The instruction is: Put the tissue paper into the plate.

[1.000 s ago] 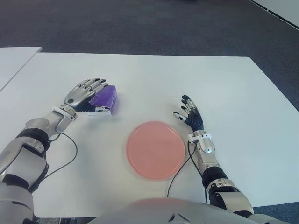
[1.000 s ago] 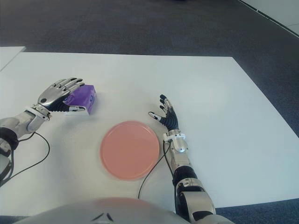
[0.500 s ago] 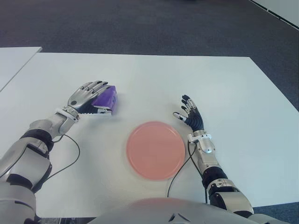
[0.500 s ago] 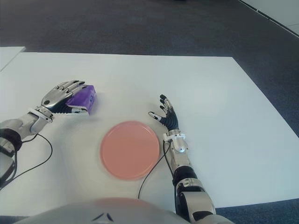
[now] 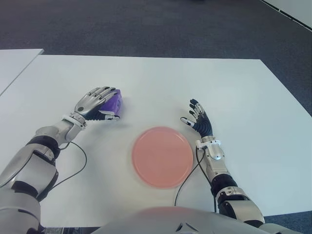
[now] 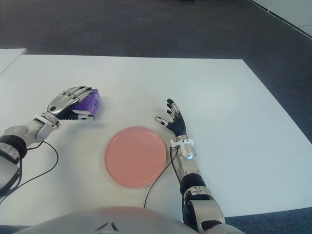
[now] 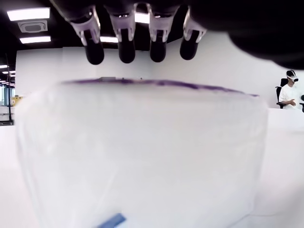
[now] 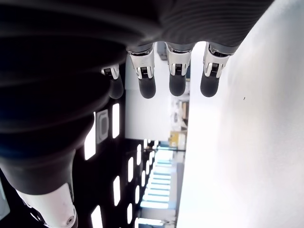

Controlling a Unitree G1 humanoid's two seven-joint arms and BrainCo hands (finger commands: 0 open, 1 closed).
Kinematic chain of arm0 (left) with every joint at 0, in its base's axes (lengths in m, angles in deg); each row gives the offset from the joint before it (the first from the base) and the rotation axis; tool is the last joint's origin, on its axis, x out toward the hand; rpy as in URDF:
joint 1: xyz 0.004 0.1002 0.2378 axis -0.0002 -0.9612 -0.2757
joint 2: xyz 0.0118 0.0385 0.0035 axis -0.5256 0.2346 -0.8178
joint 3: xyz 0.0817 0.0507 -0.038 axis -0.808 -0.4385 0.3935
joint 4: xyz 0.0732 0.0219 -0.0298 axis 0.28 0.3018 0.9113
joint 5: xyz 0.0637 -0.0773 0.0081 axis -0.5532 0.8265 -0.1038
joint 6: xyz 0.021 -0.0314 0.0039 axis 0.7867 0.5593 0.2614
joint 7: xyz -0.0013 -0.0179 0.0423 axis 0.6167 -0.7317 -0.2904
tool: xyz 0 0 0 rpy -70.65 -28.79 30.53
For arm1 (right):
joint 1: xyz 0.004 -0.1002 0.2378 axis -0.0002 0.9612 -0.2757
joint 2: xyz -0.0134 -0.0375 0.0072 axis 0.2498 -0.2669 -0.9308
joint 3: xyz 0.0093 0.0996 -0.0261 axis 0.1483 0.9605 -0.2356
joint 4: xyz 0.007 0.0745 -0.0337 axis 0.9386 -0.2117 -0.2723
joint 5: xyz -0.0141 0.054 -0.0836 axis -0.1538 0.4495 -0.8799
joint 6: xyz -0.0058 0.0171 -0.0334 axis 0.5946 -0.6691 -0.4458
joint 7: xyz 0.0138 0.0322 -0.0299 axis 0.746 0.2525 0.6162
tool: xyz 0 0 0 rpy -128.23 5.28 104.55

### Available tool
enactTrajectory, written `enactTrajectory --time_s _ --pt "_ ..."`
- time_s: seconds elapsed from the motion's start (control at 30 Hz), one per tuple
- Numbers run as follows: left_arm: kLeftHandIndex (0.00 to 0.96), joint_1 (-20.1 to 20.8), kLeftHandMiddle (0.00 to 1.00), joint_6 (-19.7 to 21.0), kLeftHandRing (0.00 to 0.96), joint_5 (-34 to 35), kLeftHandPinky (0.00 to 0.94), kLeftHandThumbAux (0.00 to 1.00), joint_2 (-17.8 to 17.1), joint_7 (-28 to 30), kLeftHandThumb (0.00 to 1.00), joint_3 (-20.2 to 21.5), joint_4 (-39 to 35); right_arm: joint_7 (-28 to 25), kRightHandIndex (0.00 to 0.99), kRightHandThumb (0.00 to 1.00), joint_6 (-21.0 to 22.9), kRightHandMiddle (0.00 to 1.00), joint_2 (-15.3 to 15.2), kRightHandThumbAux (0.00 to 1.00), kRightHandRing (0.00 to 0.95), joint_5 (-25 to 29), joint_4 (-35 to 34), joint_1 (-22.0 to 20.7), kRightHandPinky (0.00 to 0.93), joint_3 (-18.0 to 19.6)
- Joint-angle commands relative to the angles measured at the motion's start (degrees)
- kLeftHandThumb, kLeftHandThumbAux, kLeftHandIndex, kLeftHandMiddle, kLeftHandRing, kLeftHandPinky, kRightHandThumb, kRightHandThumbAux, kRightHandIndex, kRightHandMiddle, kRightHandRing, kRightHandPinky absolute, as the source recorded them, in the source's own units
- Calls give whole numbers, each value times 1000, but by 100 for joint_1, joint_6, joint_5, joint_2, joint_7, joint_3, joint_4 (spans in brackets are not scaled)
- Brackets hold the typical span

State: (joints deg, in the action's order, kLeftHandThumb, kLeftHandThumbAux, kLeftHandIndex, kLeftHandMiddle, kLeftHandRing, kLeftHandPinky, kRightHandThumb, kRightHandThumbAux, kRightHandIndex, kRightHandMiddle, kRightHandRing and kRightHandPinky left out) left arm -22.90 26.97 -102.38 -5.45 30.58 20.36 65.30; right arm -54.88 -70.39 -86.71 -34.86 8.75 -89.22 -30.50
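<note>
The tissue paper (image 5: pixel 110 104) is a small purple pack and it lies on the white table (image 5: pixel 234 87), on the left side, to the far left of the pink plate (image 5: pixel 162 156). It is apart from the plate and not inside it. The left hand (image 5: pixel 95 102) is placed over the pack from the left, so the pack shows under and just beyond the fingers. The fingers (image 5: pixel 103 92) are stretched out over the top of the pack and the thumb is at its near side, along a white edge of the pack. In the left wrist view the pack (image 7: pixel 142 156) fills almost the whole picture, very close to the palm, and four fingertips (image 7: pixel 126 50) hang above its top edge. There they look a little apart from the pack, so the hand is open over it, but I cannot tell if it really presses the pack. The pack seems to sit on the table.

The right hand (image 5: pixel 199 120) shows just to the right of the plate, near its far right edge. Its fingers are spread and point to the far side, and it holds nothing. In the right wrist view the fingertips (image 8: pixel 176 80) are straight and separated.

A black cable (image 5: pixel 187 181) runs on the table near the right edge of the plate.
</note>
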Motion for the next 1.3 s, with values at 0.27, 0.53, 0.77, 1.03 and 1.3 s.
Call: enactTrajectory --time_s 0.27,0.53,0.77,1.03,1.3 --pt "0 108 0 45 0 -85 0 134 150 -3 307 -95 104 16 6 0 459 0 79 771 0 -35 449 753 0 -31" --pt "0 150 0 82 0 -110 0 135 201 -21 302 -122 108 26 6 0 461 0 80 766 0 -53 397 788 0 -44" --pt "0 186 0 109 0 -143 0 136 232 -50 302 -156 113 63 7 0 432 0 83 769 0 -78 371 814 0 -54" --pt "0 225 0 182 0 -129 0 134 264 -15 299 -207 133 81 5 0 508 0 82 765 0 -84 316 838 0 -69" --pt "0 265 0 343 0 -182 0 142 312 -33 283 -299 209 24 4 0 548 0 92 762 0 -35 246 886 0 -63"
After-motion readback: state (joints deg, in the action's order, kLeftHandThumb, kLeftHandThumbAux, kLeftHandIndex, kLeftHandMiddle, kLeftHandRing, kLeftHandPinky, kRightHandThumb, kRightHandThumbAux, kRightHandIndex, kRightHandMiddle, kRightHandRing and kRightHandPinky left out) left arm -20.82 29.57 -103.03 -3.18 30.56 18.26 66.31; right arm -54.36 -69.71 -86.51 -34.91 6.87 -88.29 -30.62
